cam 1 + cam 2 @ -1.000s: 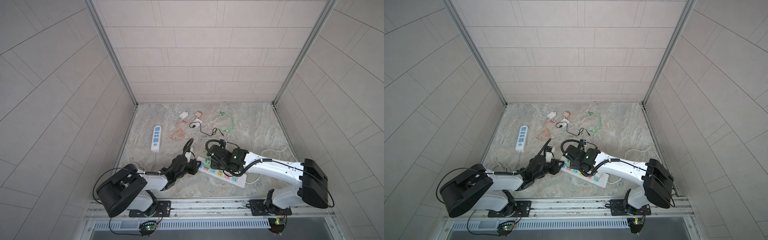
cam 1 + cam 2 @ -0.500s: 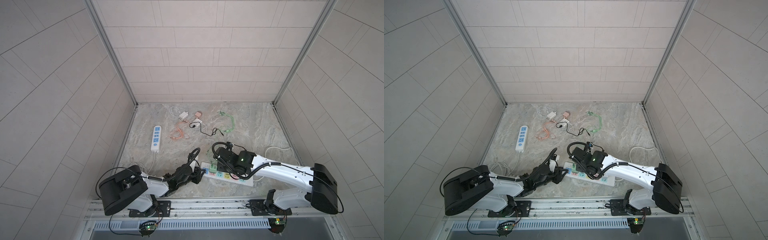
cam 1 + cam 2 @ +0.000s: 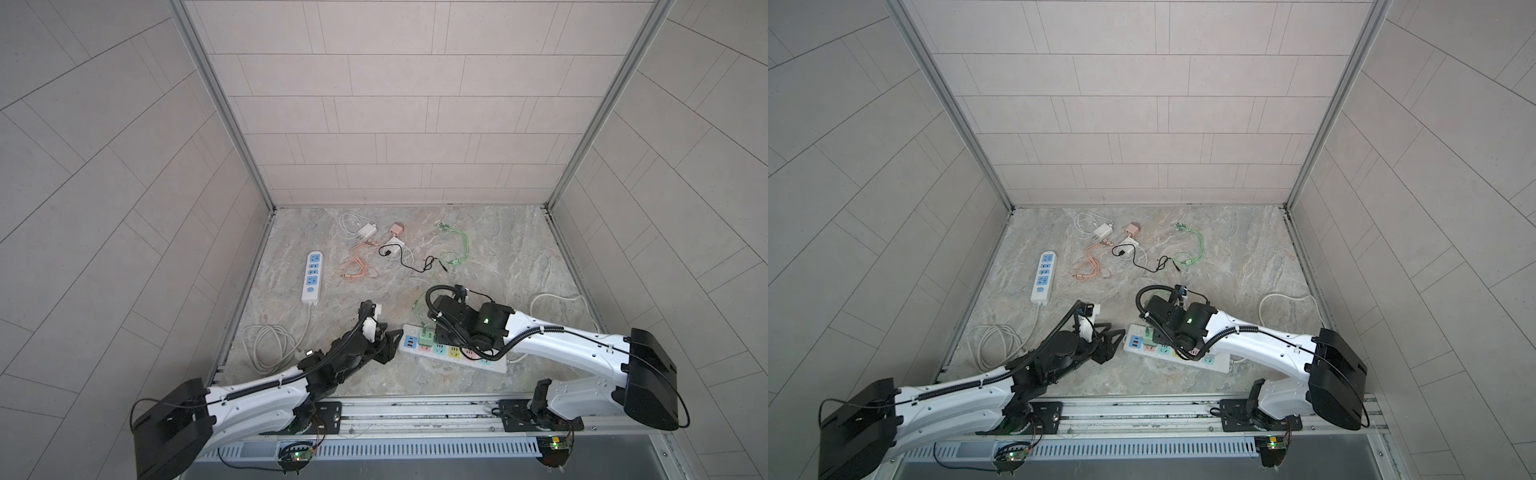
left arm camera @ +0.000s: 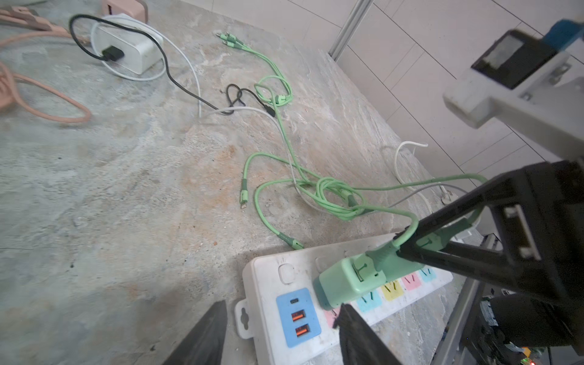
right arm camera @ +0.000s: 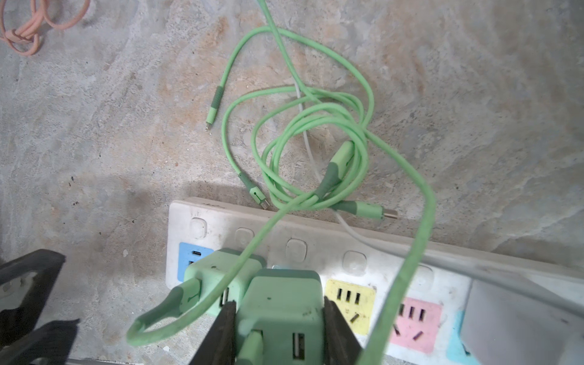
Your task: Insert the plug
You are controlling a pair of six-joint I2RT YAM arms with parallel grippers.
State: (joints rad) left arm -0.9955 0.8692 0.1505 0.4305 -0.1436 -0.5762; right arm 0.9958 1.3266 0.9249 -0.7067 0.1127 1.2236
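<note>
R hand (image 5: 279, 311) was seen clamped on green charger plug (image 5: 281, 290), one finger pressed to each side. Plug was held at socket row of white power strip (image 4: 264, 294), just beside yellow socket (image 5: 349, 300). Whether prongs were seated could not be told, underside hidden. A green lead was noted plugged into plug's USB face. Green cable (image 5: 316, 126) was seen lying in loose loops on surface (image 3: 478, 249) behind strip.

2nd green charger (image 5: 221, 275) was found standing on strip next to held plug, w/ its own green lead attached. Contact btwn the two could not be told.

L hand (image 4: 281, 306) was recorded w/ fingers apart, nothing gripped, low at strip's USB end. One finger was seen over bare surface, the other over strip edge.

Blue-faced power strip (image 3: 312, 276), pink cable (image 3: 357, 270) and white charger (image 3: 366, 230) were logged farther back, well apart from both hands.
</note>
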